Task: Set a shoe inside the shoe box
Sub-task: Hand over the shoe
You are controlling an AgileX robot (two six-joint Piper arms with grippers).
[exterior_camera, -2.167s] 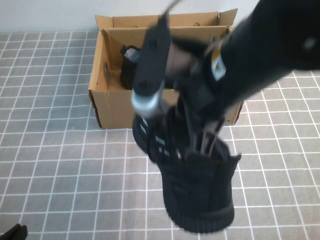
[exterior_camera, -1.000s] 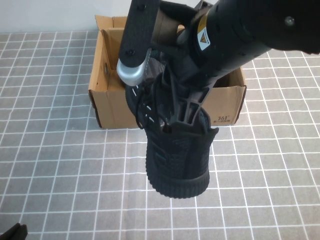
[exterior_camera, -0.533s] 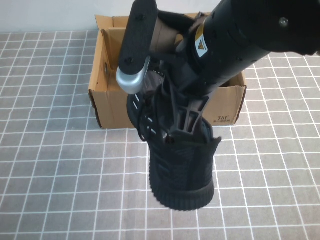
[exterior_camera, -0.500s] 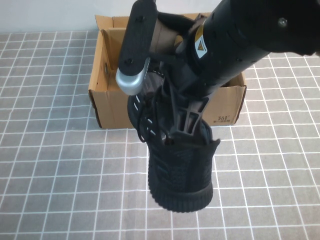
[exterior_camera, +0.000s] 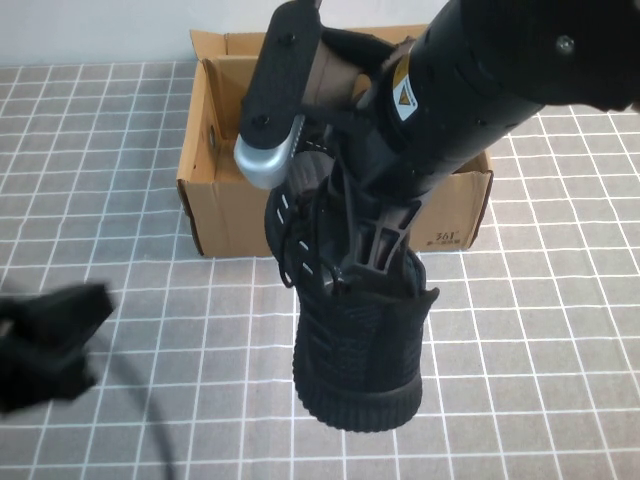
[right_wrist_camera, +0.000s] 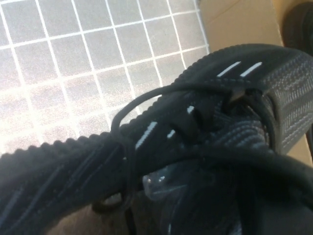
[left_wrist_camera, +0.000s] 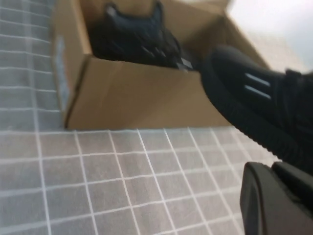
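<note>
My right gripper [exterior_camera: 368,252] is shut on the black knit shoe [exterior_camera: 357,335], its fingers down in the shoe's opening. The shoe hangs toe-down above the tiled table, just in front of the brown shoe box [exterior_camera: 228,212]. In the right wrist view the shoe [right_wrist_camera: 161,132] fills most of the picture, with the shoe box [right_wrist_camera: 234,19] beyond it. My left gripper [exterior_camera: 50,338] is blurred at the lower left, shut and holding nothing. In the left wrist view its fingers [left_wrist_camera: 261,196] sit low beside the hanging shoe [left_wrist_camera: 254,112], facing the shoe box [left_wrist_camera: 142,98].
A second black shoe [left_wrist_camera: 132,39] lies inside the box. The box's flap lid [exterior_camera: 330,42] stands open at the back. Grey tiled surface [exterior_camera: 540,330] stretches on both sides of the box. A dark cable [exterior_camera: 150,400] trails from the left arm.
My left arm has swung up into the high view at the lower left. The right gripper and the shoe have barely moved, hanging in the same spot before the box.
</note>
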